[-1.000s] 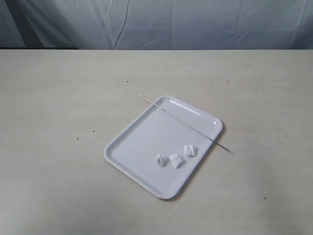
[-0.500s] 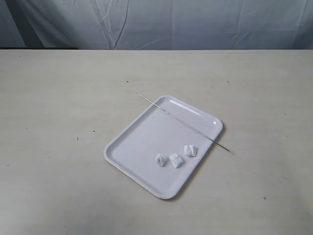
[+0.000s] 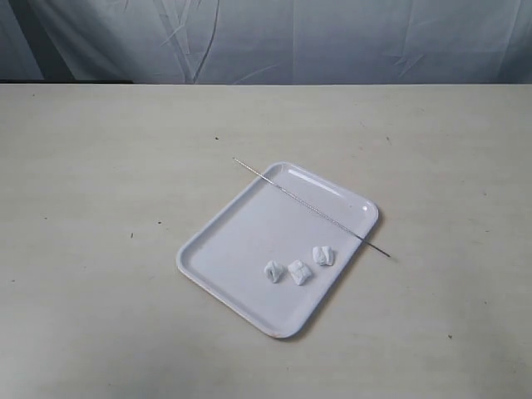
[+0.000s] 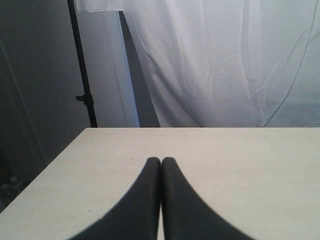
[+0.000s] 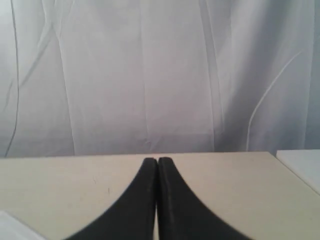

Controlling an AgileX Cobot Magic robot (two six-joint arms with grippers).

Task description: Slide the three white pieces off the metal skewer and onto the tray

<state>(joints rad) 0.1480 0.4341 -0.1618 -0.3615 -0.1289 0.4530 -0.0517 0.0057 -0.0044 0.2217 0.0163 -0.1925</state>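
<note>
1. The left gripper (image 4: 160, 161) hung over bare table top with its two black fingers pressed flat together and nothing between them. The right gripper (image 5: 158, 160) was closed in the same way, also on nothing.
2. Each gripper showed only in its own wrist view, so how far the task's things lay from either one could not be told.
3. The three white pieces (image 3: 299, 272) lay loose inside the tray (image 3: 237, 237), in a short row close to its right-hand long rim, set close beside one another.
4. The metal skewer (image 3: 307, 206) lay bare and slantwise across the far end of the tray. It rested on the rim, both tips reached out past it over the table, and it lay apart from the pieces.
5. The tray sat turned at an angle on a pale beige table (image 3: 100, 208) marked with a few small dark specks.
6. A creased white curtain (image 3: 332, 41) hung behind the table, and the left wrist view showed a dark upright pole (image 4: 82, 65) beside it.
</note>
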